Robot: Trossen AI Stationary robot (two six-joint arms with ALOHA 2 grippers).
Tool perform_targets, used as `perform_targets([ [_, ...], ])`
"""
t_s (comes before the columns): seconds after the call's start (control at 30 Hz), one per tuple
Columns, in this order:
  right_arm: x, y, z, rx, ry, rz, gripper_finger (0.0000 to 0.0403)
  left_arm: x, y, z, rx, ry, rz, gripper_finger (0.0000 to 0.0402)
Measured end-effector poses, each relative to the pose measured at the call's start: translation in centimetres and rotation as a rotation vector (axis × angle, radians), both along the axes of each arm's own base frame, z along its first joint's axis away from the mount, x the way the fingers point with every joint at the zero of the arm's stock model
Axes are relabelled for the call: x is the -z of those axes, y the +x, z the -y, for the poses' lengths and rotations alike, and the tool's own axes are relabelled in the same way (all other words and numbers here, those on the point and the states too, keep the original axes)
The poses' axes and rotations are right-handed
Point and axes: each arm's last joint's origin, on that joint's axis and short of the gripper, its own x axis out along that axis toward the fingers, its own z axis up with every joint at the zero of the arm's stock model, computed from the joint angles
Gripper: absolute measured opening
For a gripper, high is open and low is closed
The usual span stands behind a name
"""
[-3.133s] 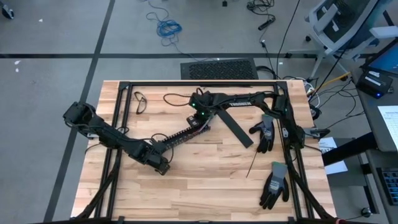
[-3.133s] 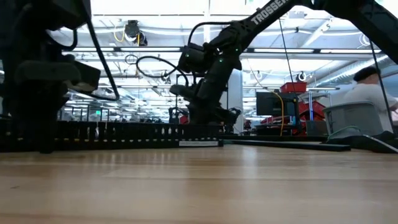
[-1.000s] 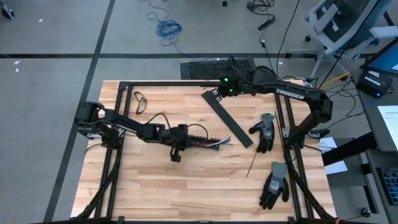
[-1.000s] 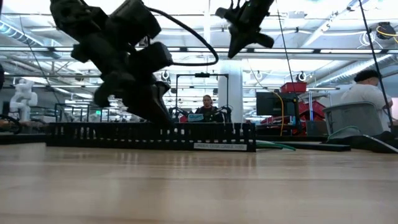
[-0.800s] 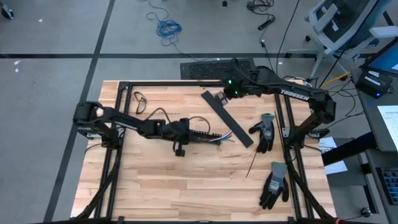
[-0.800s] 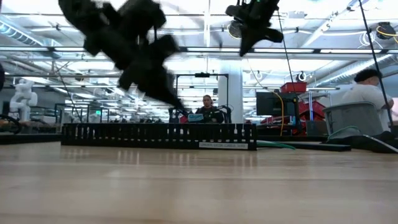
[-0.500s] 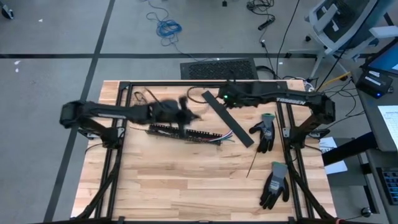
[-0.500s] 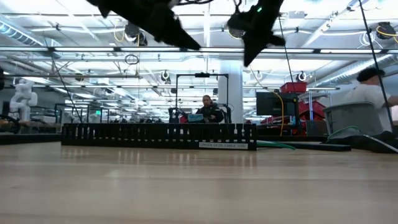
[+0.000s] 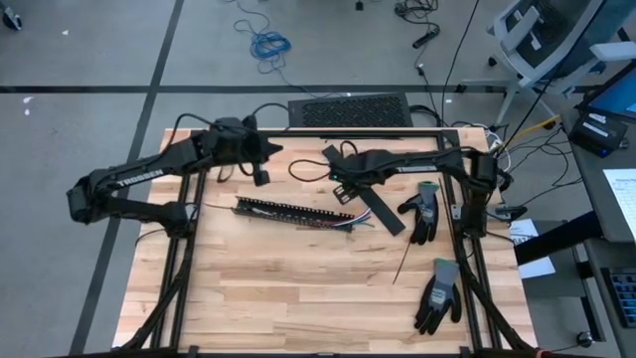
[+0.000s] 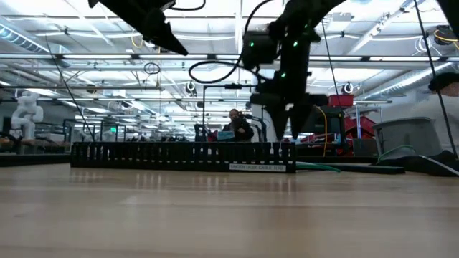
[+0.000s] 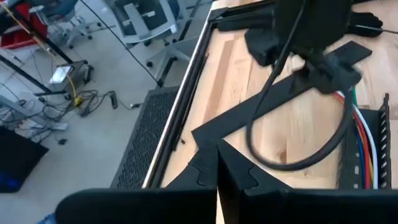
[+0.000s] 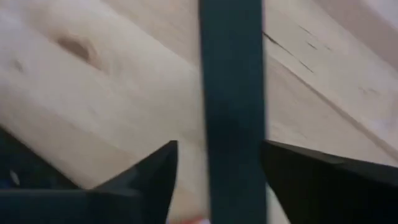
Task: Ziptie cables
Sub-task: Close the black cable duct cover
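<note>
The cables (image 9: 350, 221) lie in a black slotted duct (image 9: 288, 210) flat on the table's middle, their coloured ends (image 11: 364, 140) sticking out of its right end. My right gripper (image 9: 345, 191) points down, open. Its fingers hang over either side of a flat black strip (image 12: 230, 74) that lies slantwise on the table beyond the duct (image 9: 386, 213). My left gripper (image 9: 263, 176) is shut on nothing. It hangs high above the table's far left part and shows at the top of the low view (image 10: 166, 37).
Two dark work gloves (image 9: 422, 211) (image 9: 438, 294) lie at the table's right side, with a thin black zip tie (image 9: 405, 265) between them. A black frame rail (image 9: 318, 132) runs along the far edge. Bare wood lies in front of the duct.
My left gripper, shut, has risen from the duct and swung toward the table's far left. My right gripper has moved over the black strip, tipping steeper, and has opened above it. The duct has turned, its right end now nearer the front.
</note>
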Motion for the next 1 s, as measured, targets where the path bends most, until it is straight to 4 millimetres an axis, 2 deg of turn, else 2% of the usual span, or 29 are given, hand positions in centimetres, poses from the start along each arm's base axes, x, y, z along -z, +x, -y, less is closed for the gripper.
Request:
perform_targets([
  [0.17,1.4,0.9,2.3,0.046,0.076,0.097,0.0292,0.4,-0.4,-0.3,0.038,-0.053,-0.020,0.0000],
  [0.33,2.2,0.5,4.1,0.049,0.068,0.082,0.0327,0.5,-0.6,-0.4,0.048,-0.075,-0.035,0.0000],
  [0.6,2.5,0.0,6.1,-0.032,0.055,0.068,0.0341,0.6,-0.6,-0.4,0.047,-0.086,-0.040,0.0000],
  [0.83,4.9,0.0,7.5,-0.043,0.107,0.034,0.0341,0.6,-0.6,-0.4,0.032,-0.108,-0.029,0.0000],
  [1.0,6.9,0.2,7.8,-0.081,0.195,0.015,0.0341,0.6,-0.6,-0.4,0.017,-0.126,-0.021,0.0000],
])
